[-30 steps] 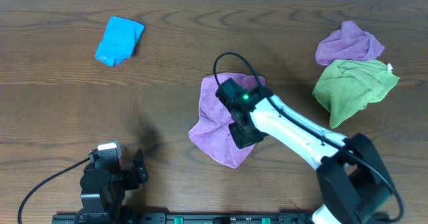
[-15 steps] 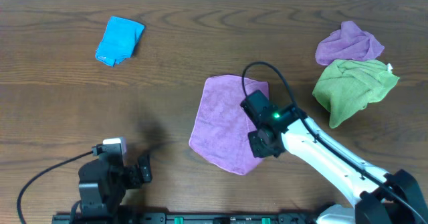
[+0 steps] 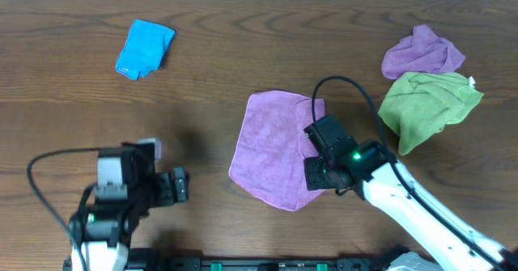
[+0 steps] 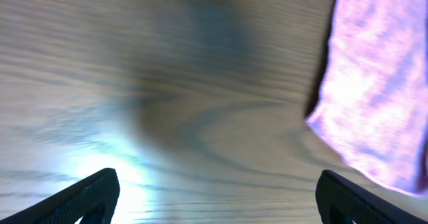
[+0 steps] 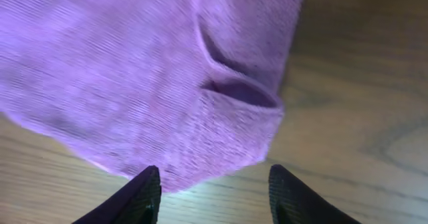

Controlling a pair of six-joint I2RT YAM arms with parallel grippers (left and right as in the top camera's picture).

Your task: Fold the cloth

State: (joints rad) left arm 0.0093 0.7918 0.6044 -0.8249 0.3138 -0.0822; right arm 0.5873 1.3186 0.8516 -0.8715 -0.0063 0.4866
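A blue cloth lies by the far left corner of the bench, out of the way. The left fingers are spread and empty, facing the purple cloth laid flat mid-bench, likely to take its left edge. The right fingers hover parted over its puckered front right corner. A lilac cloth and a green cloth sit crumpled at the far right, clear of the fold.

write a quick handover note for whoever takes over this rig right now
Left tool: open, empty, over bare table to the left of the purple cloth.
Right tool: open, empty, low over the cloth's right edge by its near corner.
Purple cloth: mid-table, mostly spread, with a small tuck at that right edge.
Done: cloth laid out; no fold shows yet.
Left: smooth the tuck, then fold.
Also on the table: blue cloth far left; crumpled lilac cloth and green cloth far right.
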